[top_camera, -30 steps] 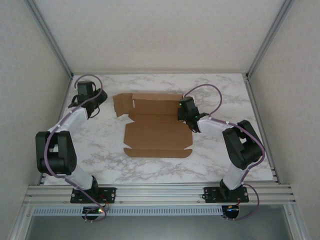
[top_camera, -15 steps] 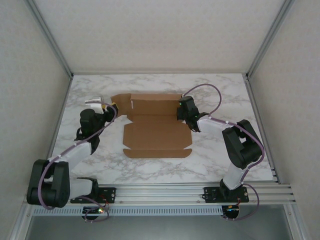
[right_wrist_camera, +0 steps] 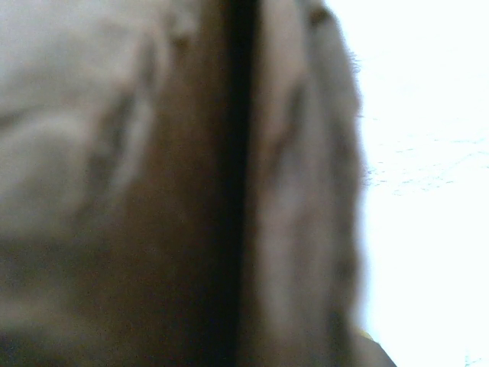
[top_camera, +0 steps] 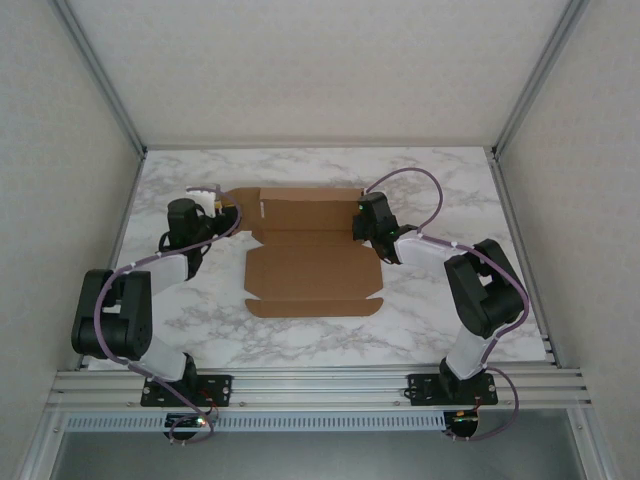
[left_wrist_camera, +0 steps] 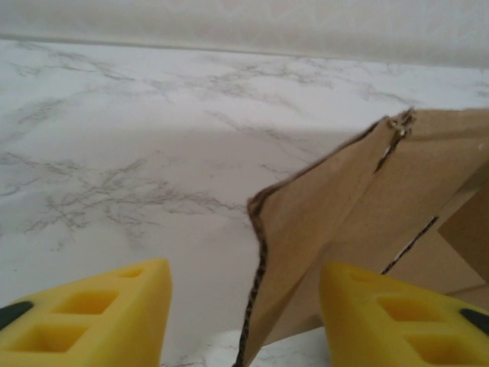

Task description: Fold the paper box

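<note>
Now, paper box (top_camera: 315,260): flat on surface (top_camera: 440,190), mid-width, nearer far edge.
Left end effector (top_camera: 213,198): fingers spread, raised far-left flap (left_wrist_camera: 336,229) edge between them.
Right end effector (top_camera: 362,225): at box's right edge; state cannot tell, wrist view blurred.
Room: bare marble left of flap.

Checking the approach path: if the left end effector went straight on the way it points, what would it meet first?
Most likely the paper box: its raised flap edge stands between the open fingers of the left end effector, just ahead. Depth is hard to judge; the marble table lies beyond.
</note>
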